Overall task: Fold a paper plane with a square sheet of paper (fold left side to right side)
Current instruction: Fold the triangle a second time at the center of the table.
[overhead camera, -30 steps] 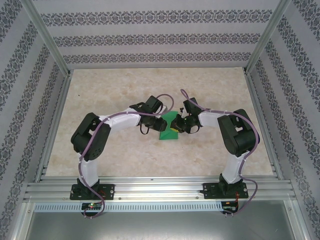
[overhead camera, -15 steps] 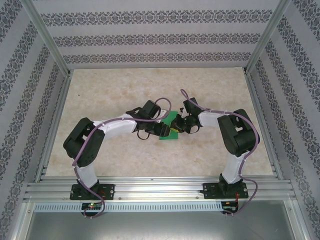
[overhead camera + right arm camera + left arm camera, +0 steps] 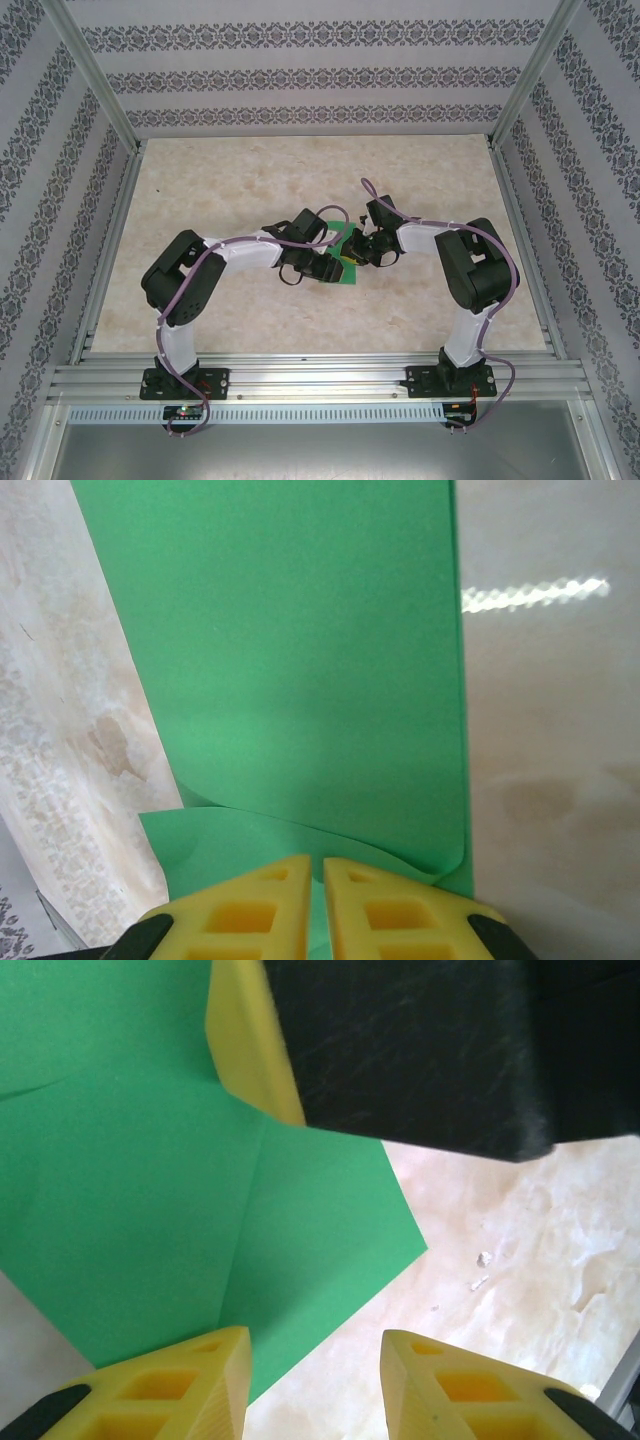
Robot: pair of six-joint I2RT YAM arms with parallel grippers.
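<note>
Mid-table, between the two wrists, lies the square sheet of paper point(image 3: 343, 240), bright green and partly folded. From the overhead camera I get little more than a green patch on the table point(image 3: 200, 180). The left gripper point(image 3: 328, 268) is over the patch's near-left side and the right gripper point(image 3: 357, 252) is at its right edge. I cannot read the sheet's outline from up there.

My right wrist camera tells me more. The sheet's long axis runs straight away from the fingers, with what looks like a fold down its right side. The upper layer curls up off the lower one just ahead of the fingertips. Those yellow fingers point(image 3: 260, 900) are pressed nearly together, over the sheet's near part, not pinching it.

My left wrist camera gives the other end: flat paper with creases across it, and one corner pointing right over bare table. The left fingers point(image 3: 190, 1380) stand spread, one above the paper and the other above the table, gripping nothing.
</note>
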